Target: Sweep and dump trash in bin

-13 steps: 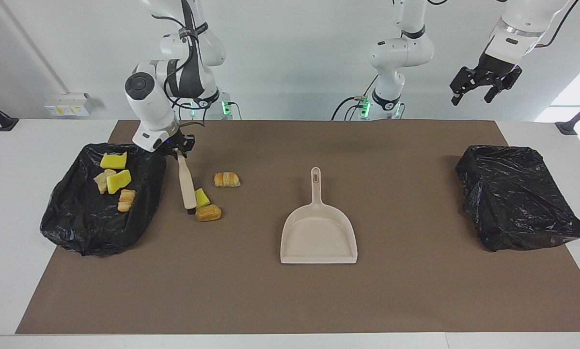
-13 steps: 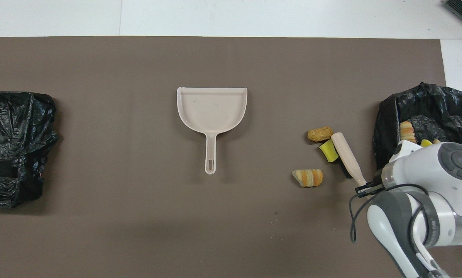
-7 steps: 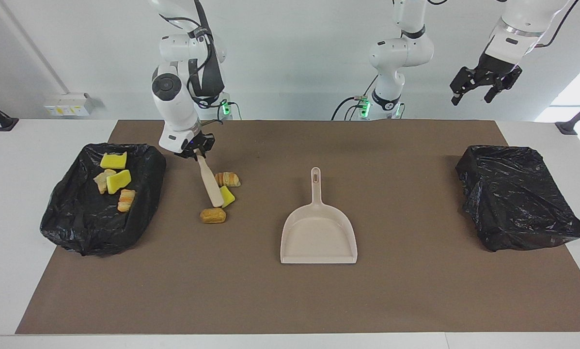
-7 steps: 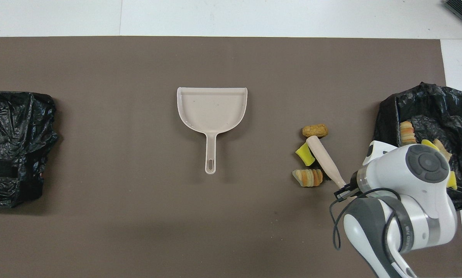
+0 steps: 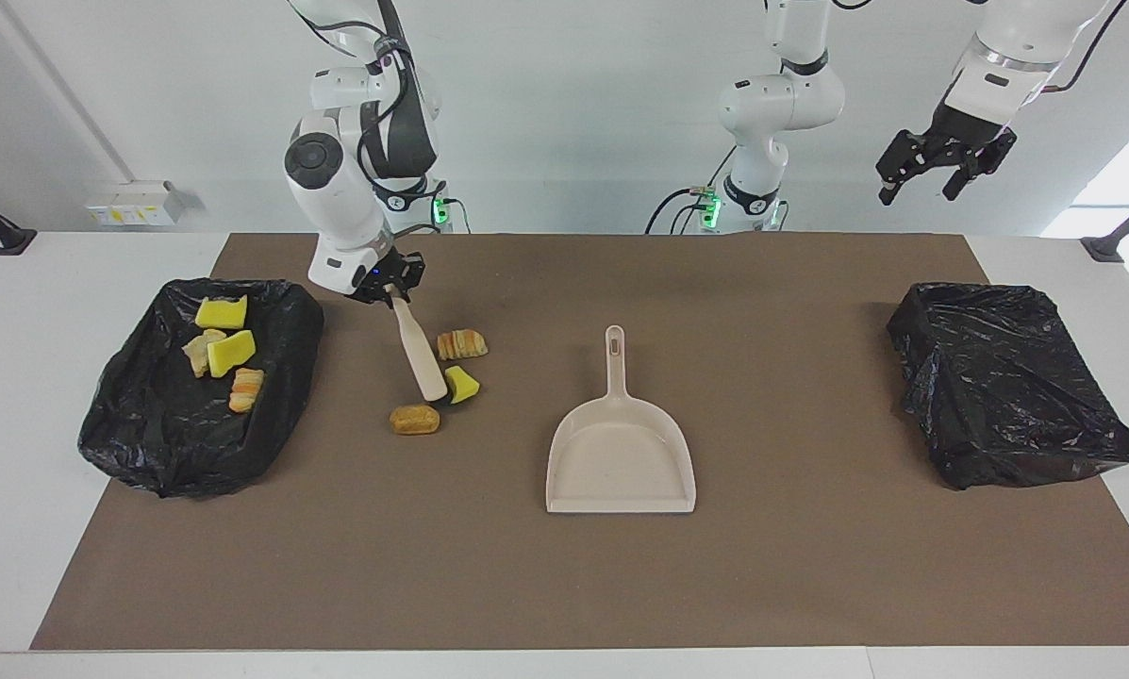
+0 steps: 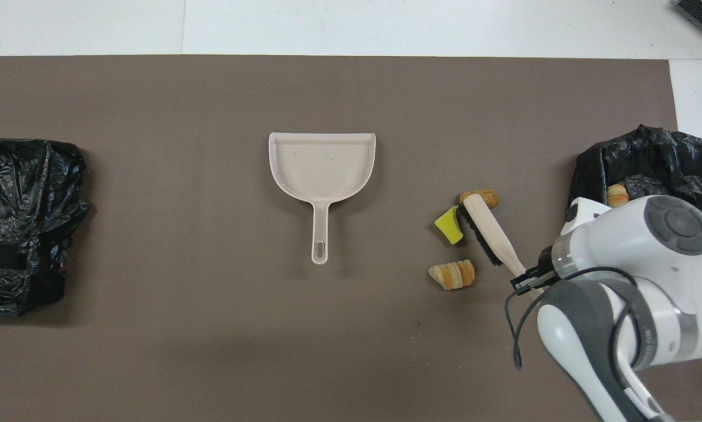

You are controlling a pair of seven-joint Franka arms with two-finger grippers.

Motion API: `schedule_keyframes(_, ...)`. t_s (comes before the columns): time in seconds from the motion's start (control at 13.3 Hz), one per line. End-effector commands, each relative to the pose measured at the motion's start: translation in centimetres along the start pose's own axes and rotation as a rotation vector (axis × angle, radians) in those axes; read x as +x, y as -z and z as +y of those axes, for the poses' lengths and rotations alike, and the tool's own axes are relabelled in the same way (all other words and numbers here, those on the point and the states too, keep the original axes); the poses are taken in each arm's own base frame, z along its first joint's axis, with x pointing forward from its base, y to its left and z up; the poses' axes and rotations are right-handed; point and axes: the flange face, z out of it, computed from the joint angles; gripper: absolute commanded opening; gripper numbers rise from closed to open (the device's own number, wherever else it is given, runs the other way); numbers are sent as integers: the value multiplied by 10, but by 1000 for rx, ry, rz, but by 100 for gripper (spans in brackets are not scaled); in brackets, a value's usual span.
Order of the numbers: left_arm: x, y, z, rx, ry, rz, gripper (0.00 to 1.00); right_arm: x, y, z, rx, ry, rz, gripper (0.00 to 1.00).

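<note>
My right gripper [image 5: 390,290] is shut on the handle of the beige brush [image 5: 418,354], whose black bristles are lifted off the mat; both also show in the overhead view, the gripper [image 6: 529,280] and the brush [image 6: 491,231]. A yellow sponge chunk [image 5: 462,385] [image 6: 448,224] lies by the bristles on the dustpan's side. A striped bread lump [image 5: 461,344] [image 6: 452,274] lies beside the handle, nearer to the robots. A brown bread lump [image 5: 414,419] [image 6: 480,196] lies by the brush tip. The beige dustpan [image 5: 621,453] [image 6: 321,164] lies empty mid-table. My left gripper [image 5: 941,170] waits open, raised high.
A black bag-lined bin [image 5: 149,443] at the right arm's end holds several sponge and bread pieces [image 5: 229,351]. A second black-bagged bin [image 5: 1007,387] [image 6: 22,223] sits at the left arm's end. A brown mat [image 5: 809,566] covers the table.
My right gripper has swept the brush from beside the bin toward the dustpan. The yellow sponge and the striped lump moved with it. The brown lump shifted slightly. The left arm has not moved.
</note>
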Motion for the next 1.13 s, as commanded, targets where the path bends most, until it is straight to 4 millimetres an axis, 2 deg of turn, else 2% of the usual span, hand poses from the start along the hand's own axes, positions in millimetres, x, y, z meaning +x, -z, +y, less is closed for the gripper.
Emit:
schedule_keyframes(0.0,-4,4,4,13,-10,3,100,5,7,22,-52,21,-1,0)
schedule_keyframes(0.08,-4,4,13,14,-30,3,100,7,8,27,-93,25,9,0)
schedule_keyframes(0.23,-10,3,38,16,-76,-2,100,10,8,50,-119,-7,64,0)
schedule_keyframes(0.3,-11,0,52,5,-97,-5,100,12,10,53,-141,-3,78,0)
schedule_keyframes(0.53,-17,-31,117,-16,-161,-43,100,23,-9,59,-146,-28,64,0)
schedule_keyframes(0.6,-17,-39,137,-21,-169,-32,100,24,-12,58,-144,-30,60,0)
schedule_keyframes(0.83,-3,-86,211,-52,-147,1,100,27,-20,41,-135,-10,32,0)
schedule_keyframes(1.05,10,-128,253,-84,-150,46,100,27,-24,20,-122,57,8,0)
